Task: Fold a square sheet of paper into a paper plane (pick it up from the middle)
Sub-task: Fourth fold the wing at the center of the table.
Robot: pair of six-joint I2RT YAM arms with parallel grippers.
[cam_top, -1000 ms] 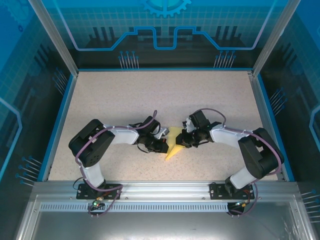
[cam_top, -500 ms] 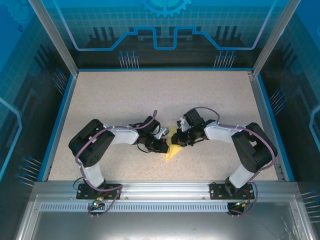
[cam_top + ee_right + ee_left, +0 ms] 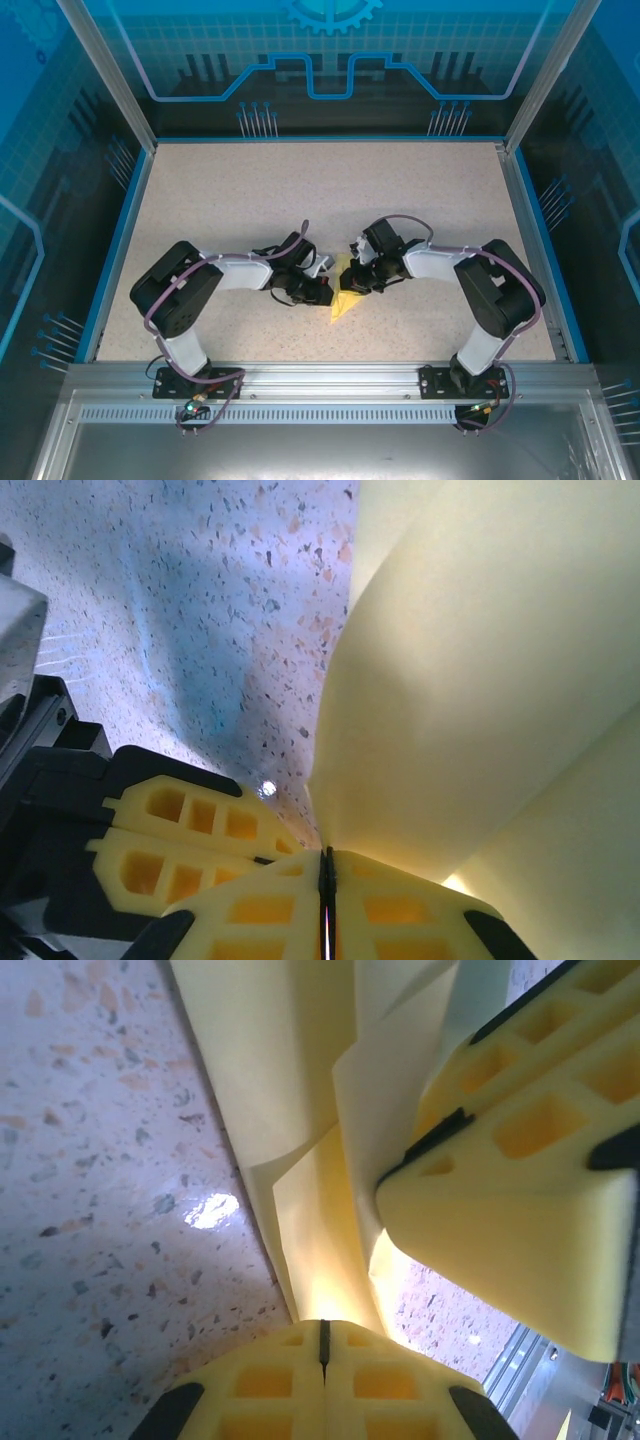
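In the middle of the speckled beige table [image 3: 250, 200], half-folded: thin pale-yellow pointed paper plane [image 3: 343, 301]. Pinched on its edges by yellow-padded left gripper [image 3: 323, 291] and right gripper [image 3: 352, 284], both closed tight. Hold firm, press crease flat onto table, pull gently, never tug.

No lettering, label, brand name or number can be read anywhere in the views. The blue back panel [image 3: 330, 70] beyond the far edge of the surface [image 3: 300, 200] bears a pale gear emblem [image 3: 332, 12] at its top middle and circuit-like line graphics below that, none of them forming words or figures. The side walls to the left and right of the surface carry the same kind of wordless line pattern.
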